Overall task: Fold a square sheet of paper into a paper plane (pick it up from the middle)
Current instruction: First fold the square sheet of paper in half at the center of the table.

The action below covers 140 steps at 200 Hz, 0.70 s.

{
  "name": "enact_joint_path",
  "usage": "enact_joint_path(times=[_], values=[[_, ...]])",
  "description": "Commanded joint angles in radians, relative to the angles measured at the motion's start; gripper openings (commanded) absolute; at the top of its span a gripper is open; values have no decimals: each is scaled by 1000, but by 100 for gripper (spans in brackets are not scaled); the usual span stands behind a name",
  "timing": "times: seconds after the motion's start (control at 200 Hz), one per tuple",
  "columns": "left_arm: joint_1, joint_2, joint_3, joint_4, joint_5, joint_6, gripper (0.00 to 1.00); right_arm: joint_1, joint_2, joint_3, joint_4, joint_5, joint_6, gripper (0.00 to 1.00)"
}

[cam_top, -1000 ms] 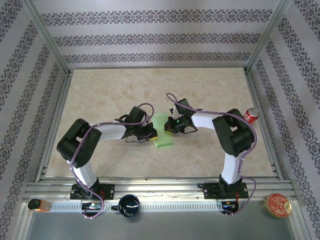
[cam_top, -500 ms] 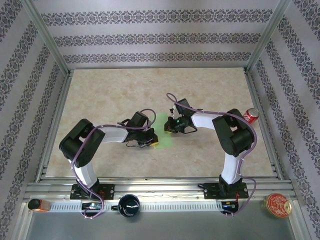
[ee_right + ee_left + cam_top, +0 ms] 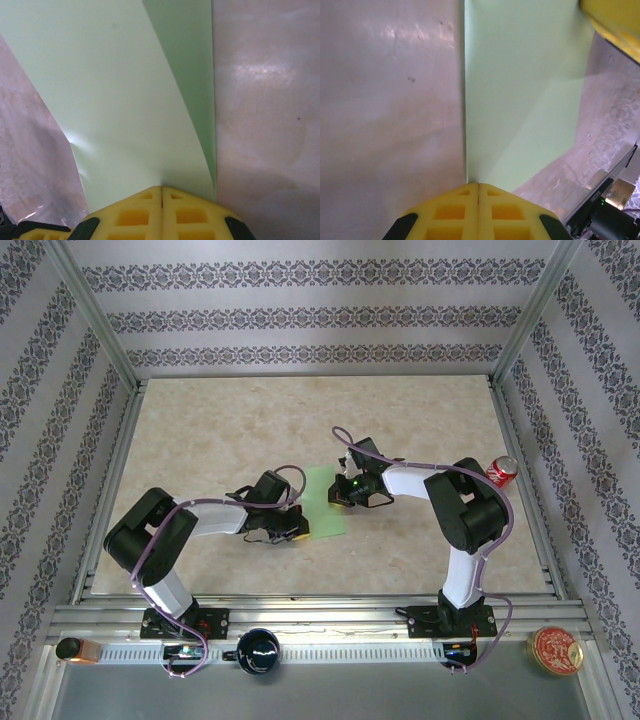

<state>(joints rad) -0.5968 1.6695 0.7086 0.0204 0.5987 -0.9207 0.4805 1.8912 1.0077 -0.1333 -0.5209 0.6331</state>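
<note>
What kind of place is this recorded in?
Probably a lab robot cell: aluminium frame posts, patterned backdrop walls, and a marble-look table with the left arm and right arm bolted at its near edge.

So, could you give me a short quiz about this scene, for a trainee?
1. True or false: the left pincer and the right pincer are both shut.
2. Choose one: the paper is A) red, B) green, C) white.
3. Fill the gap: the can is near the ____ edge of the table.

Key: 1 true; 2 B; 3 right.
</note>
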Motion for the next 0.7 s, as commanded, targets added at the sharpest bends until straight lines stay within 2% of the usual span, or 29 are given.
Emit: enact_joint_path(times=[0.0, 0.13, 0.2, 0.4, 0.56, 0.694], values=[[-24, -25, -15, -87, -5, 42, 0, 1, 28, -47, -88, 93, 13, 0], [-44, -40, 31, -210, -64, 110, 0, 1, 28, -51, -86, 94, 14, 0], [-50, -73, 44, -216, -79, 112, 0, 1, 28, -49, -87, 91, 14, 0], [-51, -130, 67, -104, -81, 47, 0, 2, 23, -46, -89, 93, 14, 0], [-51, -38, 97, 16, -35, -15, 0, 3, 25, -49, -85, 93, 19, 0], [-50, 17, 73, 75, -38, -49, 0, 4, 24, -49, -85, 91, 19, 0]])
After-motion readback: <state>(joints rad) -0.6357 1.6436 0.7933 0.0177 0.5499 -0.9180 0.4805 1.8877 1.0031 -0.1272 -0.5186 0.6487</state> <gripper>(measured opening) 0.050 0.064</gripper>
